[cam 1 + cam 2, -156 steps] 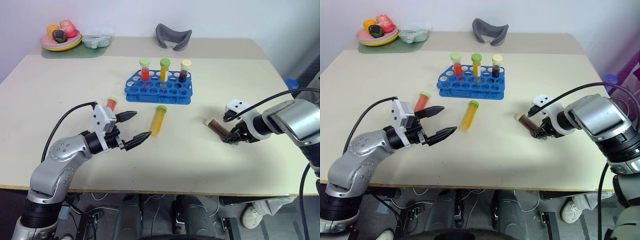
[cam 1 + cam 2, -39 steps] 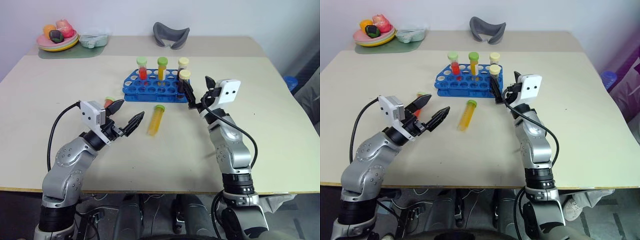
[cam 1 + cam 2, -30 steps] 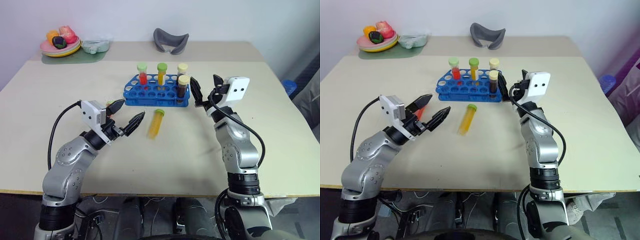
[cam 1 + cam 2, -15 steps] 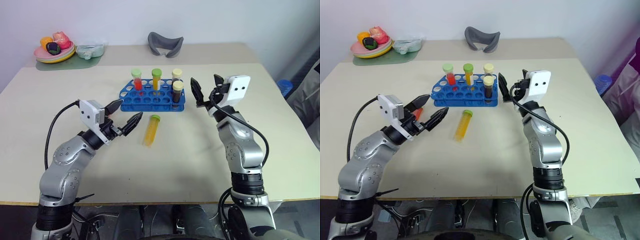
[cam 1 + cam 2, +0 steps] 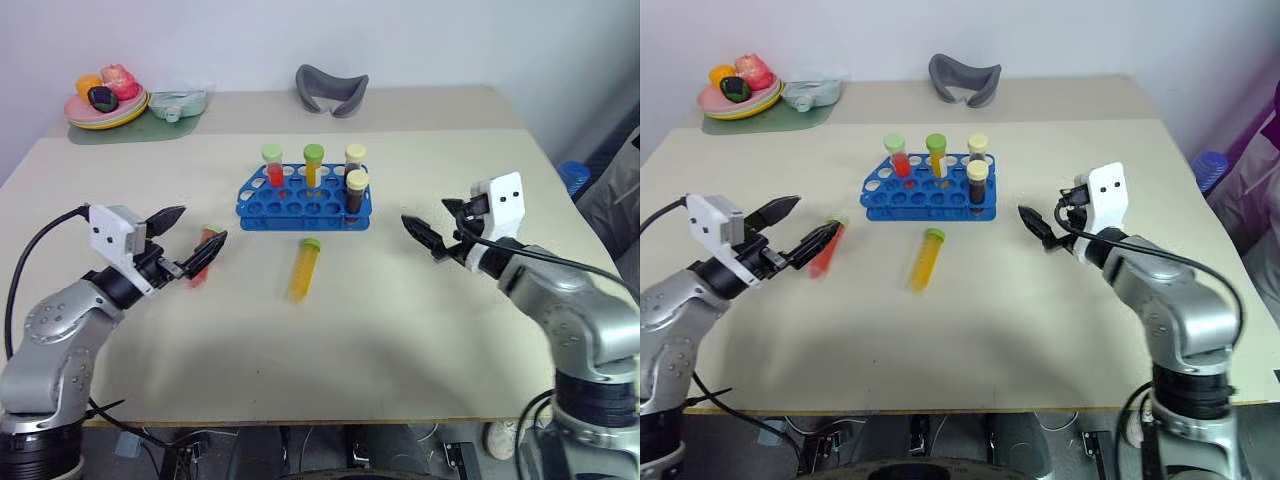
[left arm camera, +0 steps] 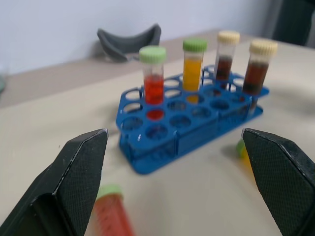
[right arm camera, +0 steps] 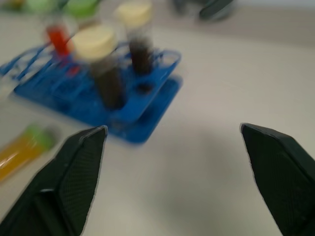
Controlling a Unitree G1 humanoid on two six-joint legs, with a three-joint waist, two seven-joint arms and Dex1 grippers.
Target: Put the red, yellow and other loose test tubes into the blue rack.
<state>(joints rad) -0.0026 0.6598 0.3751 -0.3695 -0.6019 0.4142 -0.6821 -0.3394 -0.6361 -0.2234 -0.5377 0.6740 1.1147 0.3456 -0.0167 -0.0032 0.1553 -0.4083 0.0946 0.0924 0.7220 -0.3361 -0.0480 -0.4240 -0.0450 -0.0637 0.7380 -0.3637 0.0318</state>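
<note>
The blue rack (image 5: 300,205) stands mid-table holding a red tube (image 5: 272,165), a yellow tube (image 5: 314,164) and two dark tubes (image 5: 354,190) with cream caps. A loose yellow tube (image 5: 302,270) with a green cap lies in front of the rack. To its left a loose red tube (image 5: 203,257) lies on the table, just by the tip of my left gripper (image 5: 190,235), which is open and holds nothing. My right gripper (image 5: 432,225) hangs open and empty to the right of the rack, pointing toward it. The left wrist view has the rack (image 6: 187,132) ahead and the red tube (image 6: 113,211) low by one finger.
A plate of toy fruit (image 5: 105,100) and a clear container (image 5: 180,100) on a green mat sit at the far left corner. A grey curved object (image 5: 332,78) lies at the far edge behind the rack. The table's right edge is near my right arm.
My left gripper has swung left, away from the yellow tube and alongside the red one. My right gripper has drawn back from the rack and turned to point left.
</note>
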